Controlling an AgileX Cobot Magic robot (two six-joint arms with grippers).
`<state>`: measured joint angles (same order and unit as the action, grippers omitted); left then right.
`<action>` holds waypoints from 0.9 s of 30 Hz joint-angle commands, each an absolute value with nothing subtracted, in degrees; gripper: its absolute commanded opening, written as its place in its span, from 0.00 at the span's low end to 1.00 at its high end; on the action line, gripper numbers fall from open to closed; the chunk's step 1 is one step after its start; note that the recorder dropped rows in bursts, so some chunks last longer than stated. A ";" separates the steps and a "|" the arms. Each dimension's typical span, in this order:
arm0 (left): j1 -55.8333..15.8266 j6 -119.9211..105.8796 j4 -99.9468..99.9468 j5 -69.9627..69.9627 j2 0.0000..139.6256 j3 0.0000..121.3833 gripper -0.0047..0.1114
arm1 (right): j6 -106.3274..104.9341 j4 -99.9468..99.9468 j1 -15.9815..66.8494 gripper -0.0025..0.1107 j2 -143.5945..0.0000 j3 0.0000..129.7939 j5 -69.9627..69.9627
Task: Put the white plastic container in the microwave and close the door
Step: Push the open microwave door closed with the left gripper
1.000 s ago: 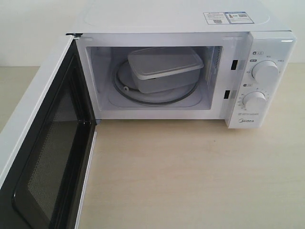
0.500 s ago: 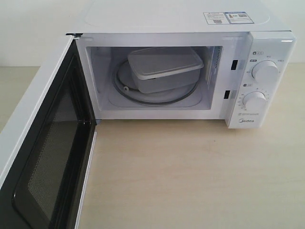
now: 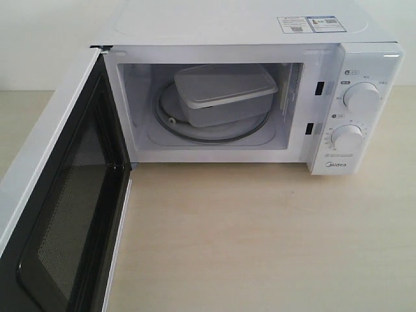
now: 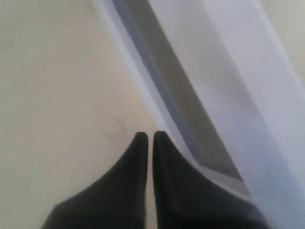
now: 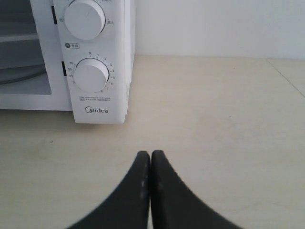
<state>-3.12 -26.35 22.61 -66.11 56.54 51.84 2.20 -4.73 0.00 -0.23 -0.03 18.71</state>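
Black fingertips pressed together on nothing, the left gripper (image 4: 150, 137) and right gripper (image 5: 150, 155) hang over the table (image 3: 260, 247), while the white plastic container (image 3: 224, 91) sits inside the microwave (image 3: 247, 26), door (image 3: 71, 195) wide open.

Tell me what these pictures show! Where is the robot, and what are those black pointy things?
The robot has two arms, each with a camera on its wrist. The black points are its pincers: the left pincer near the door, the right pincer facing the dials. Both are shut and hold nothing. The third camera looks at the whole scene: a microwave on a table, its door open, the white plastic container inside on the turntable.
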 commanded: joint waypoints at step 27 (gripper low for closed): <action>-15.34 -46.48 49.04 -44.35 61.71 45.57 0.08 | 2.38 -4.87 0.19 0.02 0.00 0.00 18.77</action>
<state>-14.79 -46.07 47.98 -47.30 61.55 45.69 2.20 -4.73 0.00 -0.23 -0.03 18.96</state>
